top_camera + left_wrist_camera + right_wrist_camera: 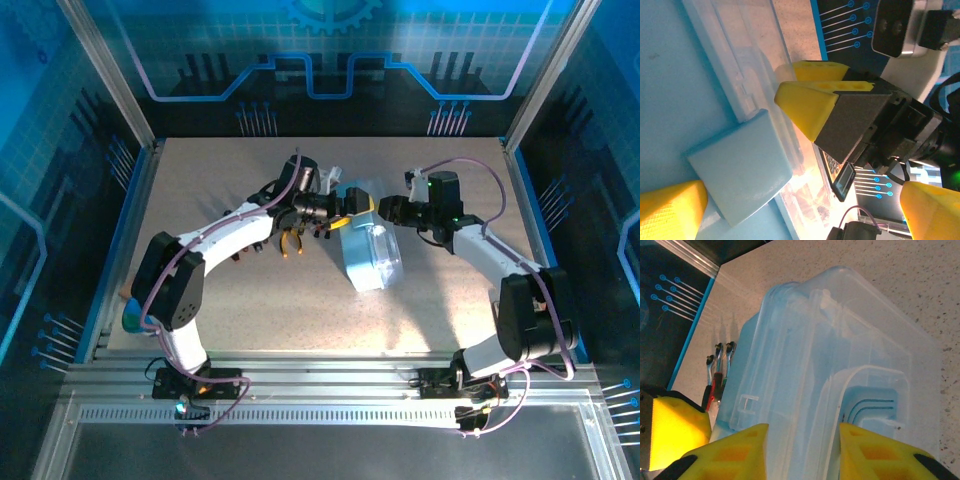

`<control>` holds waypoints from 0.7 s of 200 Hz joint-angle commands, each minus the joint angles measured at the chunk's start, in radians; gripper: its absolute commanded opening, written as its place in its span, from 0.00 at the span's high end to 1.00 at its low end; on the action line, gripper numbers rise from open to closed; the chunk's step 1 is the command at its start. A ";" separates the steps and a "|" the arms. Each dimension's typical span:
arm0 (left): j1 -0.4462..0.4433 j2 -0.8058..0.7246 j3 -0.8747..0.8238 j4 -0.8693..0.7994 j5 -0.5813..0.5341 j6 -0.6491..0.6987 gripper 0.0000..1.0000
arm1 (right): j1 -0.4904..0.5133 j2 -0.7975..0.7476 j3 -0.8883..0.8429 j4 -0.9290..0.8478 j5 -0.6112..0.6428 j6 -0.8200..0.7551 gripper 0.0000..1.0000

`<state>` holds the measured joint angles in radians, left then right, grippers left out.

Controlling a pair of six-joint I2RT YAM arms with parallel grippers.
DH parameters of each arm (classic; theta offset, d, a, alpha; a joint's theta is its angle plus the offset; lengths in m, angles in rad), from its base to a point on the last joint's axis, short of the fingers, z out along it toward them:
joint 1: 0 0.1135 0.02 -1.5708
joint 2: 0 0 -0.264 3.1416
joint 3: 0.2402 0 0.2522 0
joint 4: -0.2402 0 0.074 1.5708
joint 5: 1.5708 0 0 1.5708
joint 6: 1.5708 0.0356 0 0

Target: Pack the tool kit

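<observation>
Overhead view first: shows the translucent light-blue case (368, 255) lying aslant near the middle of the speckled table (250, 320), with both arms reaching to its far end. Puts the left gripper (352, 204) at that end from the left and the right gripper (384, 210) from the right, the two nearly meeting. Leaves the orange-handled pliers (292, 243) on the table just left of the case, under the left arm. Left wrist view next: catches the left gripper (800, 200) spread wide over the case (685, 90), with a pale blue latch (740, 170) between its yellow fingers (670, 212). Finds the right gripper (782, 86) at the lid's clear edge, jaws fairly close together. Right wrist view last: sets the right gripper (802, 445) astride the clear lid (840, 340) by its handle (872, 390), jaws neither wide nor shut. Pinching or merely straddling, hard to say. Shows slim tools (717, 372), one red and black, on the table just beside the case.
</observation>
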<state>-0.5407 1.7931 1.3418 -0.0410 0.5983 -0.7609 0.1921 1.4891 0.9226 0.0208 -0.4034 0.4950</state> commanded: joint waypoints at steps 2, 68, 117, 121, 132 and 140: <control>-0.030 0.044 0.043 -0.028 -0.006 0.017 0.01 | 0.062 0.006 -0.037 -0.058 -0.023 0.031 0.65; -0.030 0.087 0.066 -0.016 -0.006 -0.061 0.01 | 0.082 -0.015 -0.068 -0.057 -0.013 0.053 0.70; -0.032 0.101 0.167 -0.143 -0.022 -0.034 0.00 | 0.092 -0.032 -0.108 -0.012 0.005 0.082 0.70; -0.032 0.103 0.168 -0.137 -0.018 -0.036 0.01 | 0.093 -0.031 -0.112 -0.006 0.005 0.084 0.71; -0.031 0.109 0.163 -0.098 0.001 -0.052 0.01 | 0.095 -0.024 -0.121 0.010 0.002 0.092 0.71; -0.033 0.115 0.147 -0.033 0.032 -0.078 0.01 | 0.098 -0.017 -0.125 0.017 -0.004 0.097 0.71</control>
<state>-0.5453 1.8603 1.4769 -0.1825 0.5835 -0.8124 0.2222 1.4471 0.8532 0.1173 -0.3061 0.5716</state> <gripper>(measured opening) 0.994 0.293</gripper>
